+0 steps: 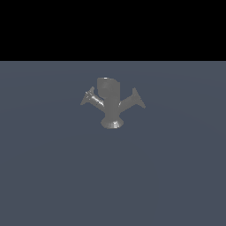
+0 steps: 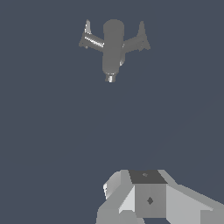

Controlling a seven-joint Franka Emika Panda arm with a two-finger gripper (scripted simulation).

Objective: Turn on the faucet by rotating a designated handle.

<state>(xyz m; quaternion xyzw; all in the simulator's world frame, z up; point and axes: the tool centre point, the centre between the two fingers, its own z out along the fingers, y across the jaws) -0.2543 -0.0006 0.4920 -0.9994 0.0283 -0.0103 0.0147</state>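
The faucet is a small dull-grey fixture standing on a flared round foot, with a stubby cut-off spout. The handle is its smooth arm with a plain cone-like tip, splayed toward the exterior view's right. The other arm has a notched end. In the wrist view the faucet and the handle lie far from my gripper. Only grey blocks of the gripper show, and nothing is in it. I cannot tell how its jaws stand. The gripper is out of the exterior view.
A flat blue-grey floor spreads all around the faucet. A black band fills the area above the floor in the exterior view.
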